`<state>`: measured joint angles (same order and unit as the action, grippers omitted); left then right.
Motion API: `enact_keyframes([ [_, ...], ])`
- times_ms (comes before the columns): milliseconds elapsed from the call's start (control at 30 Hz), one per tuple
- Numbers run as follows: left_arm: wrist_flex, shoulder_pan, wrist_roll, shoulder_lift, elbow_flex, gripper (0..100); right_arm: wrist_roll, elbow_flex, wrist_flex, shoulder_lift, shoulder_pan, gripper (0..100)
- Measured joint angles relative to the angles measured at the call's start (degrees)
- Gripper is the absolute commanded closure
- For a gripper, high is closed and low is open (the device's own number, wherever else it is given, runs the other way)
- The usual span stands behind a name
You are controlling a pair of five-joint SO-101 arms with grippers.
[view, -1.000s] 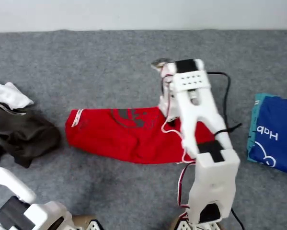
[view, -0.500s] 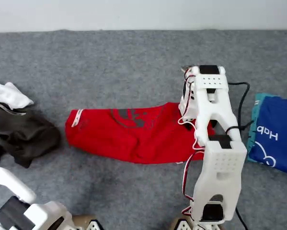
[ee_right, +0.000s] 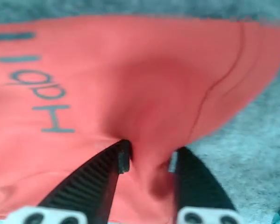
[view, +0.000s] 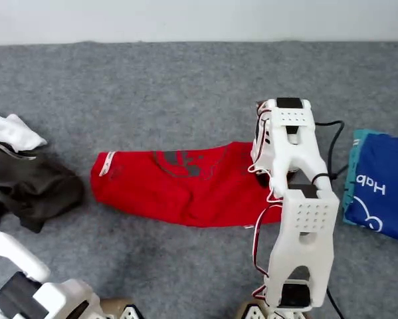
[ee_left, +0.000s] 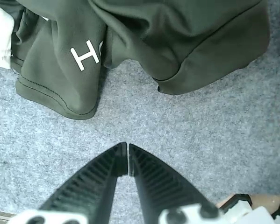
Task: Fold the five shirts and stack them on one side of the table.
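Red shirt (view: 179, 186) lies mid-table; the right gripper (ee_right: 147, 161) pinches a fold at its 3 o'clock end; left gripper (ee_left: 128, 158) hangs closed, empty.

Robotics lab bench: grey felt-covered table (view: 152, 80), bare white wall (view: 185, 20) at its far edge, white robot arm (view: 299, 229) near.
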<state>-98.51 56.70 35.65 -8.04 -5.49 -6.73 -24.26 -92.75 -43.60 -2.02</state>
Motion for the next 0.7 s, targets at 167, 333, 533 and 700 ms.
enact_keyframes([
  [167, 0.0, 0.0, 0.0, 0.0, 0.0, 98, -3.34, -0.09, -0.09, -0.44, 1.67, 98.9],
  [333, 0.0, -0.26, 0.0, 0.0, 0.0, 98, -9.23, 0.97, 0.0, 2.46, 5.19, 98.8],
  [533, 0.0, -2.99, 0.0, 0.0, 0.0, 98, -18.73, 1.05, -0.35, 7.21, 14.68, 98.8],
  [700, 0.0, -6.59, 0.0, -2.9, 0.0, 98, -24.53, 1.05, -2.99, 10.81, 18.2, 98.8],
])
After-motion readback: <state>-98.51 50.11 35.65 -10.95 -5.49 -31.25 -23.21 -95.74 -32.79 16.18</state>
